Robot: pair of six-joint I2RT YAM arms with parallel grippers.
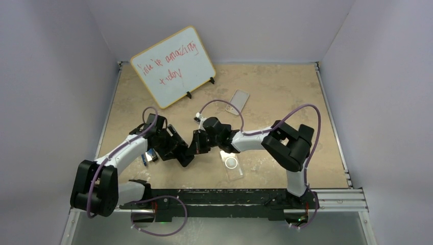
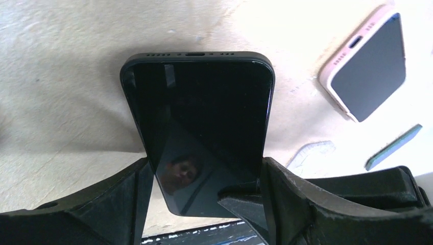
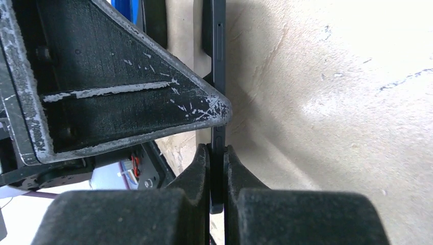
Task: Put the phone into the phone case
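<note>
The black phone (image 2: 199,112) hangs above the table between both grippers, and in the right wrist view I see it edge-on (image 3: 219,61). My left gripper (image 2: 204,168) spans its width, one finger pressed against each long side. My right gripper (image 3: 218,153) is shut on its front and back faces near one end. In the top view the two grippers, left (image 1: 183,153) and right (image 1: 200,144), meet left of and nearer than the table's middle. The clear phone case (image 1: 232,164), with a ring in it, lies flat just to their right; its faint corner (image 2: 311,152) also shows in the left wrist view.
A second phone in a pink case (image 1: 238,100) lies further back, also seen in the left wrist view (image 2: 365,66). A whiteboard (image 1: 173,66) with red writing leans at the back left. A small blue item (image 1: 148,156) lies by the left arm. A metal rail (image 1: 332,196) runs along the near edge.
</note>
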